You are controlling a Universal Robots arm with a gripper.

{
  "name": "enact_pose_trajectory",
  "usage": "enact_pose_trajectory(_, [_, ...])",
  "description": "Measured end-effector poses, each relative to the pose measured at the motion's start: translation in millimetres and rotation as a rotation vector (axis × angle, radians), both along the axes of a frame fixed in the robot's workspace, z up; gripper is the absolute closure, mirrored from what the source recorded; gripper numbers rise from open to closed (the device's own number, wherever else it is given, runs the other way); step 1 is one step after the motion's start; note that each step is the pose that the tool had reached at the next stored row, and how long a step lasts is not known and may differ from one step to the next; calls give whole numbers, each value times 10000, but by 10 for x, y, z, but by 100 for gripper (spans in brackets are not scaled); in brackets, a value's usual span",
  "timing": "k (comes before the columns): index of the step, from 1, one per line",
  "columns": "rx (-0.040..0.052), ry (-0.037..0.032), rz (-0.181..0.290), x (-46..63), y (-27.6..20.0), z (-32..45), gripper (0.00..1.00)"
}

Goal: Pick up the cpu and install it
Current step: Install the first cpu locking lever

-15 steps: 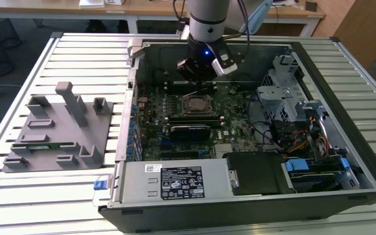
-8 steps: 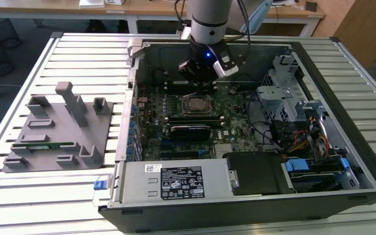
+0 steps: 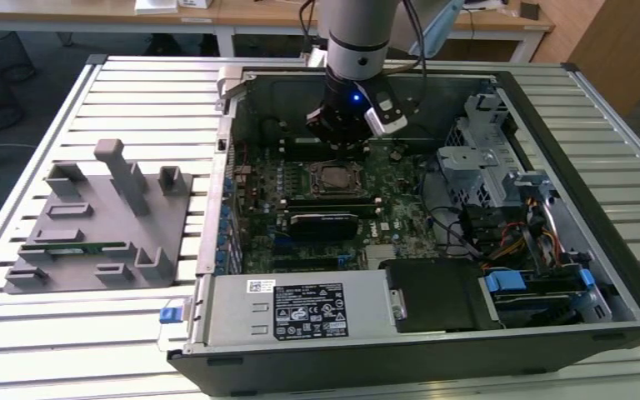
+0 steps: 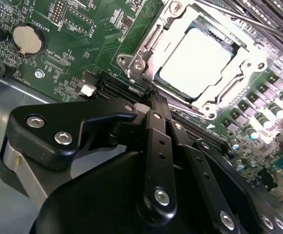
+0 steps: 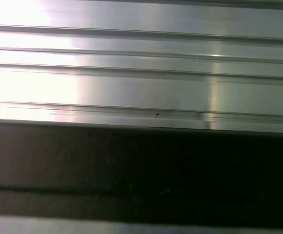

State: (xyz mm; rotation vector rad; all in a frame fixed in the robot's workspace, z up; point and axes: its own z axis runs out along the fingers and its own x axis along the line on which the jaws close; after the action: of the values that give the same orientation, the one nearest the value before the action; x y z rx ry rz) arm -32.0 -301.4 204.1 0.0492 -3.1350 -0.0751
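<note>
The cpu (image 4: pixel 196 61) lies in its socket (image 4: pixel 142 66), the clenched empty claw (image 4: pixel 153 100) close to it could scrape nearby pins.

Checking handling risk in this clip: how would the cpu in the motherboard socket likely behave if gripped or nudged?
The cpu looks thin, flat and rigid, so probably stiff and light. Its smooth metal top may be slippery. Lying inside the socket frame, it likely won't slide sideways.

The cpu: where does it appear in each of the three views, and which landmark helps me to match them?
Exterior view: the cpu sits in its socket on the motherboard, just below the gripper.
Second wrist view: the cpu lies flat inside the metal socket frame, beyond the gripper's black linkage.
First wrist view: not in it; ribbed metal rails.
Shared landmark: the socket frame.
</note>
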Motion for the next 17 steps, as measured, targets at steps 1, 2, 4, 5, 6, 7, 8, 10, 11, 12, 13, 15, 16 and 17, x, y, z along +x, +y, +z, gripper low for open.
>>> enact_pose_trajectory(1, [0, 0, 0, 3, 0, -8, 89])
enact_pose_trajectory(2, [0, 0, 1, 6, 0, -16, 89])
enact_pose_trajectory(4, [-1, 0, 1, 12, 0, -31, 89])
enact_pose_trajectory(5, [0, 0, 0, 13, 0, -39, 89])
enact_pose_trajectory(6, [0, -1, 0, 15, 0, -45, 89])
enact_pose_trajectory(7, [0, -1, -1, 15, 0, -49, 89])
enact_pose_trajectory(8, [-1, -1, 0, 15, 0, -51, 89])
enact_pose_trajectory(10, [-2, 1, 0, 16, 0, -51, 89])
enact_pose_trajectory(11, [-1, 0, 1, 16, 0, -52, 89])
enact_pose_trajectory(12, [-1, 0, 1, 16, 0, -53, 89])
enact_pose_trajectory(13, [0, -1, 0, 16, 0, -52, 89])
enact_pose_trajectory(15, [0, -1, 1, 16, 0, -41, 89])
enact_pose_trajectory(16, [1, -1, 0, 16, 0, -32, 89])
enact_pose_trajectory(17, [1, -1, 0, 16, 0, -23, 89])
